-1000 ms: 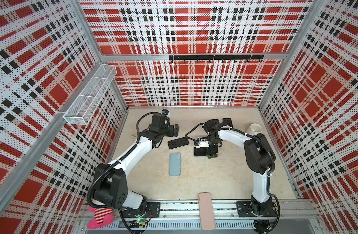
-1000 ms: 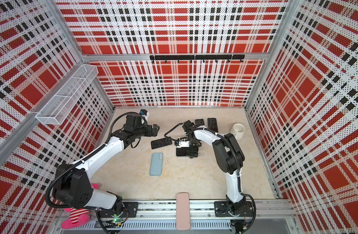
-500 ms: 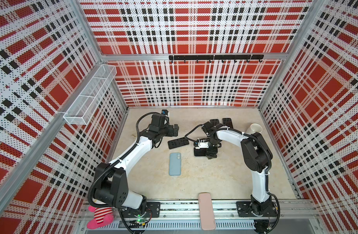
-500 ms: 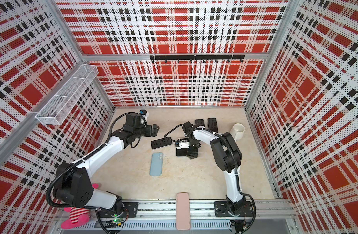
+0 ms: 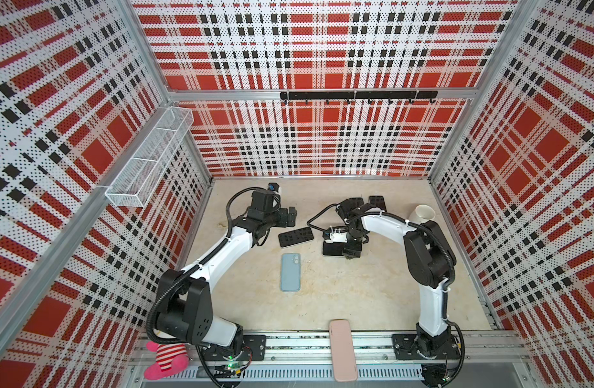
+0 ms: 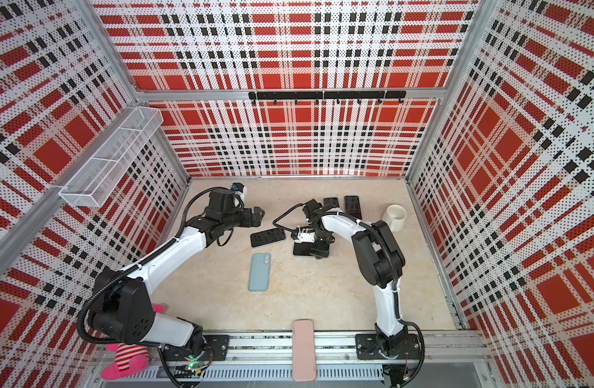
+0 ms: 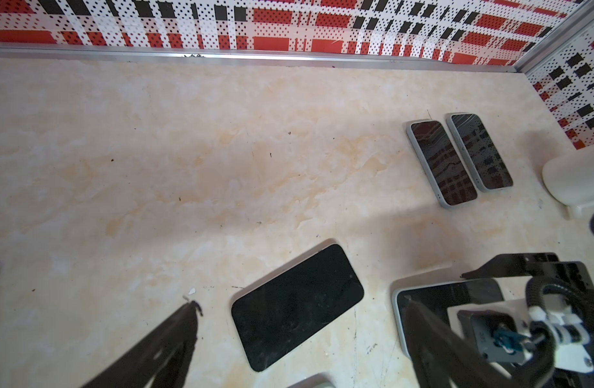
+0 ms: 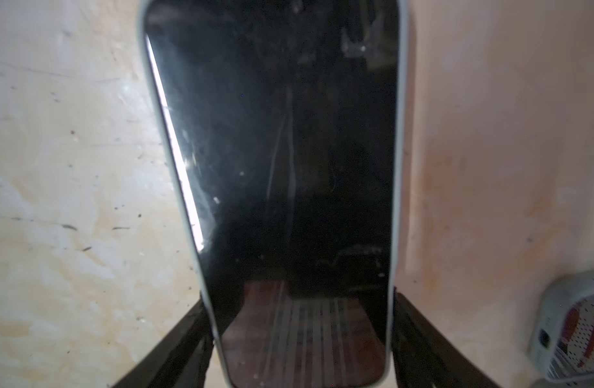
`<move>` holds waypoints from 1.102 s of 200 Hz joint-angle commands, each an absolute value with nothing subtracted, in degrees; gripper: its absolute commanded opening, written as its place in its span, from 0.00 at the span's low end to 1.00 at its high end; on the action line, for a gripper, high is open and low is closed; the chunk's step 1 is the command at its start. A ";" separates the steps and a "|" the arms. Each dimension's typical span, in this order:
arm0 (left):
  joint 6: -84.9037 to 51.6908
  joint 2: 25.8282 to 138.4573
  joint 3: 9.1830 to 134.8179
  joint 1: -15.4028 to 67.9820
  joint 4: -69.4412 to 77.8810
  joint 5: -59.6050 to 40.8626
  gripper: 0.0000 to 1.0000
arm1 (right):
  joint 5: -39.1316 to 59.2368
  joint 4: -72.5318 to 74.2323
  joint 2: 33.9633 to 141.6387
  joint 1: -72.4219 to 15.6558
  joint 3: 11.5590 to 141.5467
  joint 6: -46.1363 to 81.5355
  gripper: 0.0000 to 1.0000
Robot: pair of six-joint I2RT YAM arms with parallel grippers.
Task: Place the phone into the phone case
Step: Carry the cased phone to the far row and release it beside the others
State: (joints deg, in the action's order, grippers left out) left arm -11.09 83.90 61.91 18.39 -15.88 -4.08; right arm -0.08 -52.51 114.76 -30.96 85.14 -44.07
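**Right gripper** (image 8: 299, 297): It straddles a phone (image 8: 289, 151) that lies screen up on the table (image 5: 356, 302), left of the white mug (image 5: 425, 213) and nearer the front.
- The right wrist view shows one finger (image 8: 191, 332) against each long edge, so the grip is closed on the phone.
- The same view shows the phone's own grey frame (image 8: 401, 100) rimming the screen on every visible side, with no case around it.
- In both top views the gripper body covers one end of the phone. Neither the finger contact nor the rim can be made out there.

**Left gripper** (image 5: 290, 216): Its jaws stand wide apart and hold nothing. It sits farther left of the mug than the right gripper.

**Other items noted:**
- A black phone (image 5: 295, 236) lies screen up, left of the mug, between the two grippers. The left wrist view shows it untouched.
- Two phones lie side by side just left of the mug, toward the back wall. The left wrist view shows both whole (image 7: 438, 161) (image 7: 480, 151). In a top view the right arm covers part of the one farther from the mug (image 5: 354, 203).
- A light blue item (image 5: 290, 272) lies with its camera side up, well left of the mug and nearer the front. Whether it is a phone or an empty case cannot be told. It shows whole only in the top views.
- A pink case (image 5: 342, 349) lies across the front rail, well in front of the mug. It is seen in the top views alone.
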 commanded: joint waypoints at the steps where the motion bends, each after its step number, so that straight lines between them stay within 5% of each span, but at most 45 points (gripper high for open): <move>1: -11.37 83.94 61.36 18.11 -14.60 -4.58 0.98 | -1.31 -52.82 109.99 -30.85 85.91 -41.36 0.75; 114: -11.57 83.76 61.46 17.93 -14.50 -5.54 0.98 | -2.34 -43.55 102.65 -29.80 79.41 -23.40 0.64; 220: -12.08 84.55 61.25 17.84 -14.33 -5.36 0.98 | -10.07 -23.86 107.19 -28.97 79.85 9.70 0.60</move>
State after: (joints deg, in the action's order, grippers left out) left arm -11.75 83.90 61.84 18.33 -15.84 -4.56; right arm -7.99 -31.90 105.23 -29.43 75.70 -0.23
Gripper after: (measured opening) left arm 0.982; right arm 0.772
